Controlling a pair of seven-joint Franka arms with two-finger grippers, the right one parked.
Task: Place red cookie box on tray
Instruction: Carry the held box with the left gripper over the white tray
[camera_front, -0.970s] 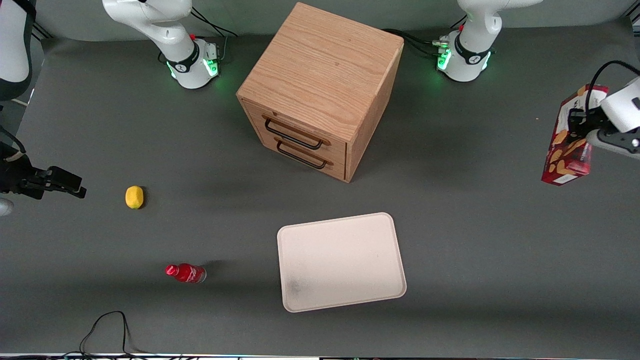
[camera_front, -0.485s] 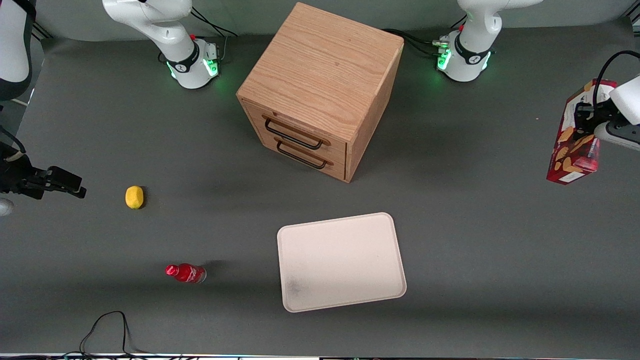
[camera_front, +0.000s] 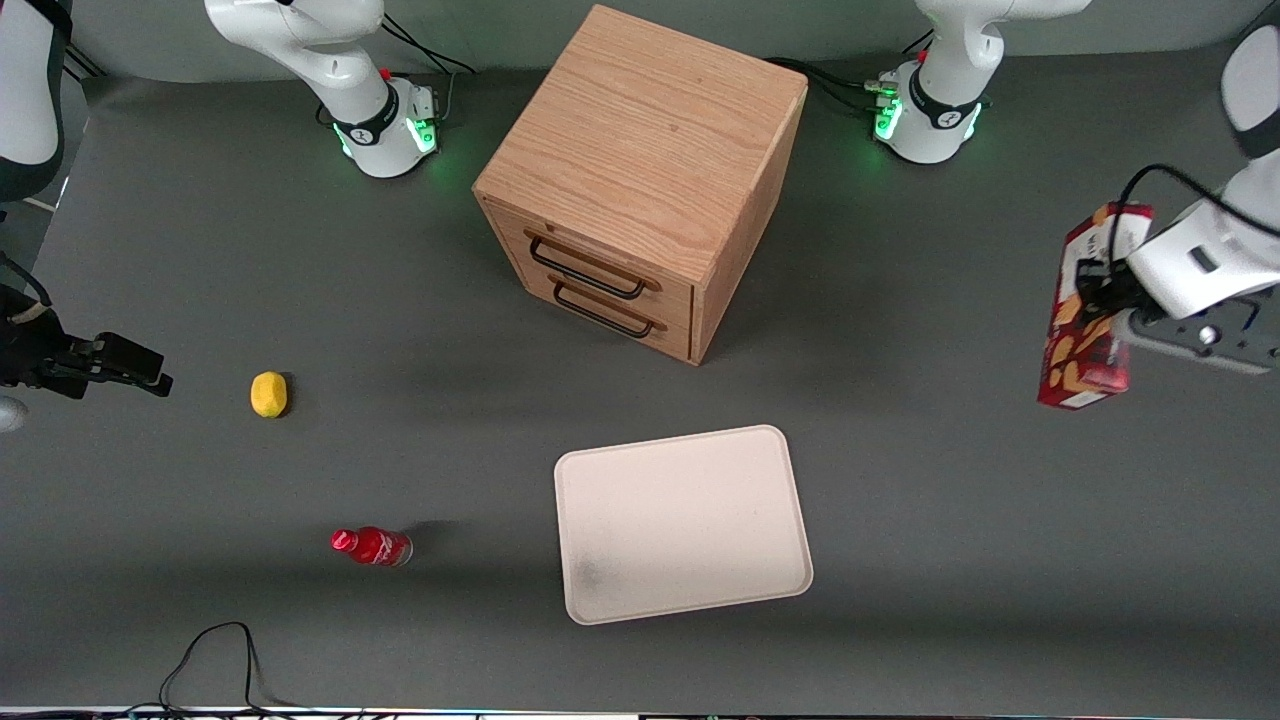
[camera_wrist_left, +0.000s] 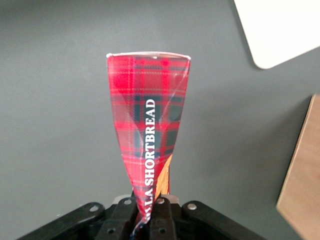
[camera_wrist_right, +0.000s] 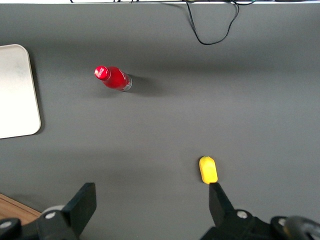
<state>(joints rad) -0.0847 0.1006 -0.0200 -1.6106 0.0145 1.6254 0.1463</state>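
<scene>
My left gripper is shut on the red cookie box and holds it upright in the air at the working arm's end of the table. The box is dark red with tan cookie pictures. In the left wrist view the box shows a red tartan face reading SHORTBREAD, pinched between my fingers. The cream-white tray lies flat on the grey table, nearer to the front camera than the wooden cabinet, and apart from the box. A corner of the tray shows in the left wrist view.
A wooden two-drawer cabinet stands at the table's middle, farther from the camera than the tray. A small red bottle and a yellow lemon lie toward the parked arm's end. A black cable loops near the front edge.
My gripper has carried the box a little nearer the front camera and toward the table's middle, and the box now hangs more upright.
</scene>
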